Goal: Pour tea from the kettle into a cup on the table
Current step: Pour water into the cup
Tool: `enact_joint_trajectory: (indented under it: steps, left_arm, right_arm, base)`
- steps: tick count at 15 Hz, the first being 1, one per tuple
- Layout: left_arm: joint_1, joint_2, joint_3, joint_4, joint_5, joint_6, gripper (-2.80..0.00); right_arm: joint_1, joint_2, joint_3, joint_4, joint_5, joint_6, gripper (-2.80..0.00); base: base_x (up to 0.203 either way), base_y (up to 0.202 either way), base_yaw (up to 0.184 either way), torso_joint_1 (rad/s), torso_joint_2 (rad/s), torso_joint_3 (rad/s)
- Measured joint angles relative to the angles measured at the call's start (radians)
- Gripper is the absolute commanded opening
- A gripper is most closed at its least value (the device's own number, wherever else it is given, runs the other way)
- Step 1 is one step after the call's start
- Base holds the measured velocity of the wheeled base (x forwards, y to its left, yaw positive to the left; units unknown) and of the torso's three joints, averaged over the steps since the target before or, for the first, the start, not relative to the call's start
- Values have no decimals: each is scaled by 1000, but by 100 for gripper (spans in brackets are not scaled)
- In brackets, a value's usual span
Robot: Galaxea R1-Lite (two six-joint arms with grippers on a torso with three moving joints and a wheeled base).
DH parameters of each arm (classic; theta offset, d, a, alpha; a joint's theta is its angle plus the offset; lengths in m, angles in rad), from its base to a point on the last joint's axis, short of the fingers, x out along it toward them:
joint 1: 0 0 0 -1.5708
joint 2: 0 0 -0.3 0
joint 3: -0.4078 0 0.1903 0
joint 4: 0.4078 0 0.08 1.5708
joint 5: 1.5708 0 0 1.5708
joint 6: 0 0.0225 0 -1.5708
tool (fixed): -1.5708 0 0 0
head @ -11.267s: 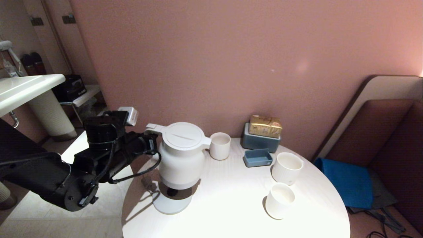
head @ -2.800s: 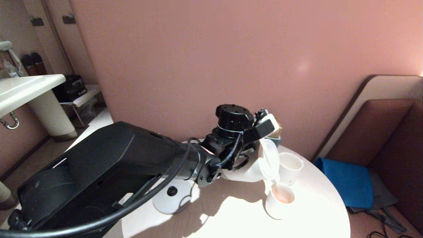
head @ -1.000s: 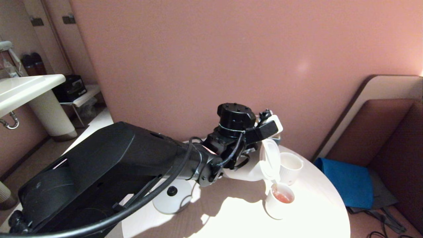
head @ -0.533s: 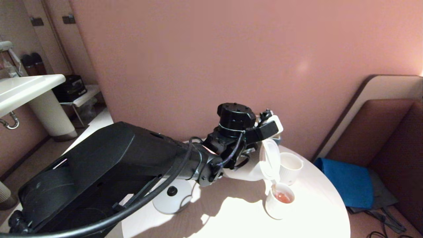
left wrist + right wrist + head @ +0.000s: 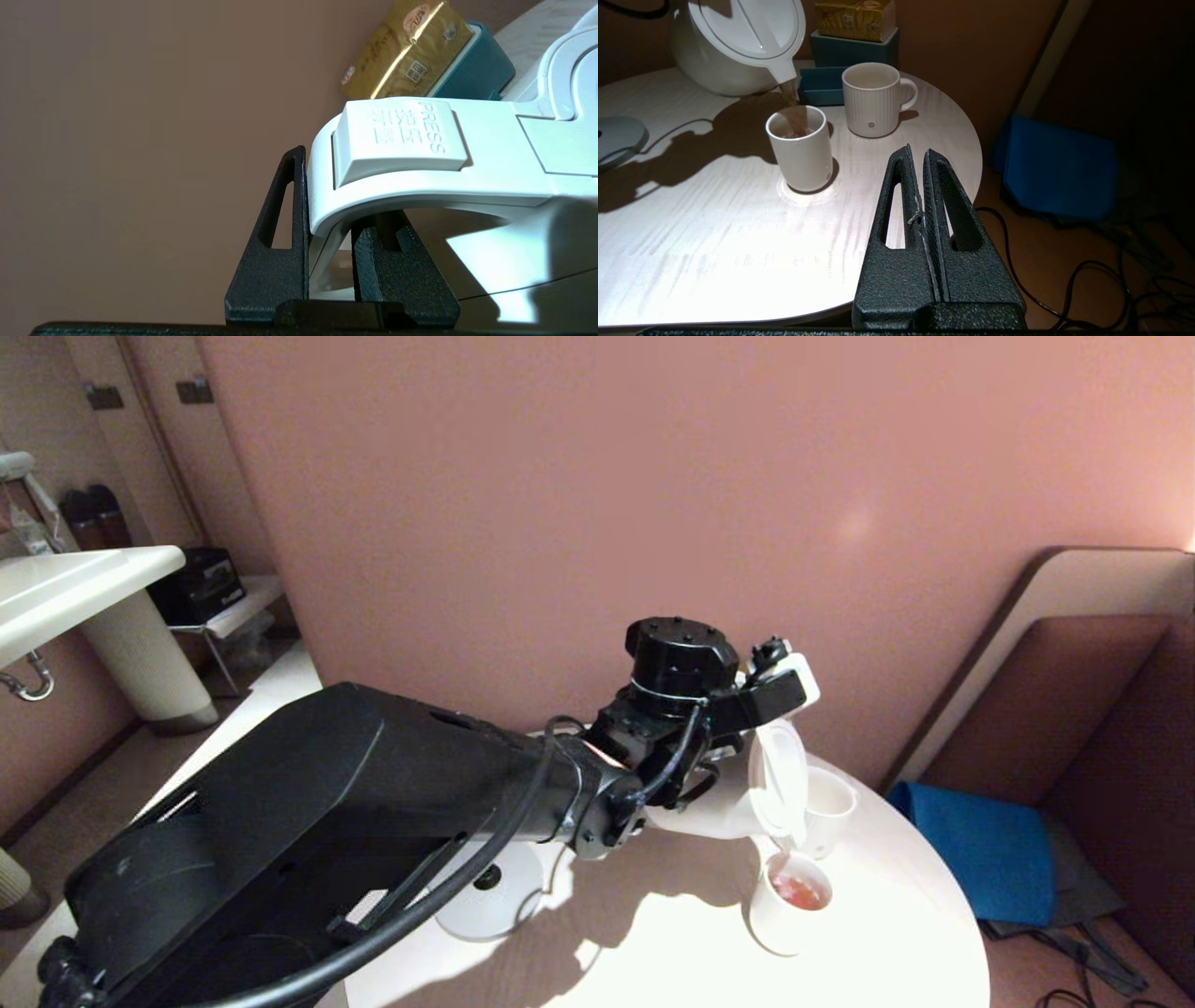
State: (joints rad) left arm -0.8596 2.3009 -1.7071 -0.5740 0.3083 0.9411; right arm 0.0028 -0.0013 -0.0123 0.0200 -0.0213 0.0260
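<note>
Kettle [image 5: 719,812]: white, tipped steeply toward the robot's right, lid facing outward, spout directly above the cup [image 5: 787,905]. Held by its loop handle in the left gripper [image 5: 329,261], whose black fingers [image 5: 275,261] clamp either side of the handle (button marked PRESS sits just beyond the grip).

Tea [image 5: 798,892]: reddish-brown, a thin stream running from spout into cup; a shallow pool shows inside.

Cup: small, white, smooth, upright on the table [image 5: 672,952], near its right edge.

Mug [image 5: 873,99]: white, ribbed, loop handle, just behind the cup, apart from it.

Kettle base [image 5: 490,905]: round, white, on the table's left part, uncovered.

Blue box [image 5: 852,53] with gold packet [image 5: 857,18] on top: by the wall.

Right gripper [image 5: 920,158]: fingers pressed together, holding nothing, off the table's edge.
</note>
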Motion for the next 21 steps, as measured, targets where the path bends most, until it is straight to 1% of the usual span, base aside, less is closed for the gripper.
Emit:
enact_joint_trajectory:
  steps: [13,17,21]
  left_arm:
    - [-3,6,1,-1,4,2,-280]
    - [-10,7,4,0,4,22,-280]
    - [-16,8,7,1,4,25,-280]
  right_arm:
    - [0,0,0,0,0,0,-280]
    - [0,0,0,0,0,0,-280]
    - [0,0,0,0,0,0,-280]
  base:
    - [0,0,0,0,0,0]
    - [0,0,0,0,0,0]
    - [0,0,0,0,0,0]
